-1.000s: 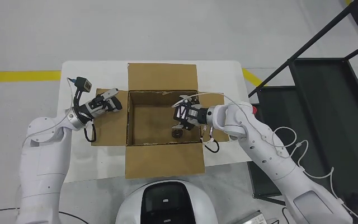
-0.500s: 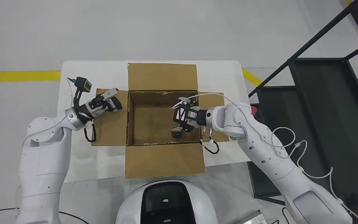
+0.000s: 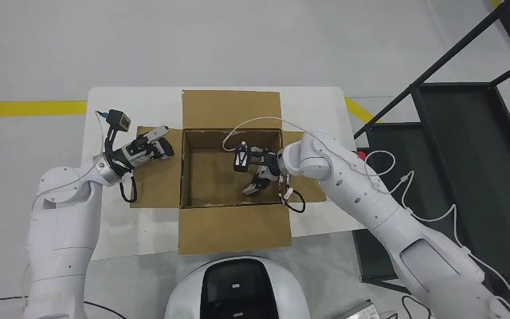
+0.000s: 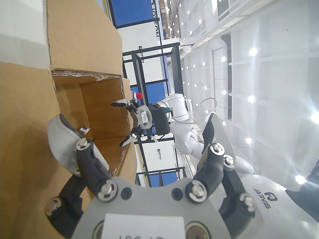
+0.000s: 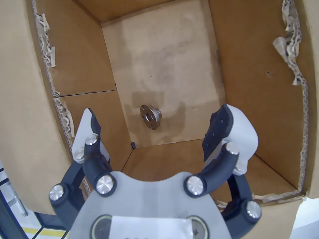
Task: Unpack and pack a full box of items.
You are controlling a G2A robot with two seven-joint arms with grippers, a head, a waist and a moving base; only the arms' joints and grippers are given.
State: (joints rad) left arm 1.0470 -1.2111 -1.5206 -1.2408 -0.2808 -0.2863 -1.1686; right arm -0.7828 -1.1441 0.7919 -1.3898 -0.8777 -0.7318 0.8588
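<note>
An open cardboard box [image 3: 231,108] stands mid-table with its flaps folded out. On its floor lies a small metal flange [image 5: 150,116] on its side. My right gripper [image 3: 245,170] hangs inside the box mouth, straight above the flange, and it is open with nothing between its fingers [image 5: 220,123]. My left gripper [image 3: 163,147] sits over the box's left flap, also open and holding nothing. From there, the left wrist view looks across the box [image 4: 82,50] at the right gripper [image 4: 119,125], whose jaws stand spread.
The white table [image 3: 319,104] has bare strips around the box. A black metal rack [image 3: 446,120] stands off the table's right side. The box's inner walls [image 5: 249,63] have torn edges and stand close on both sides of the right gripper.
My right gripper has turned at the wrist and come down a little closer to the box floor. The left arm and the flange have not moved.
</note>
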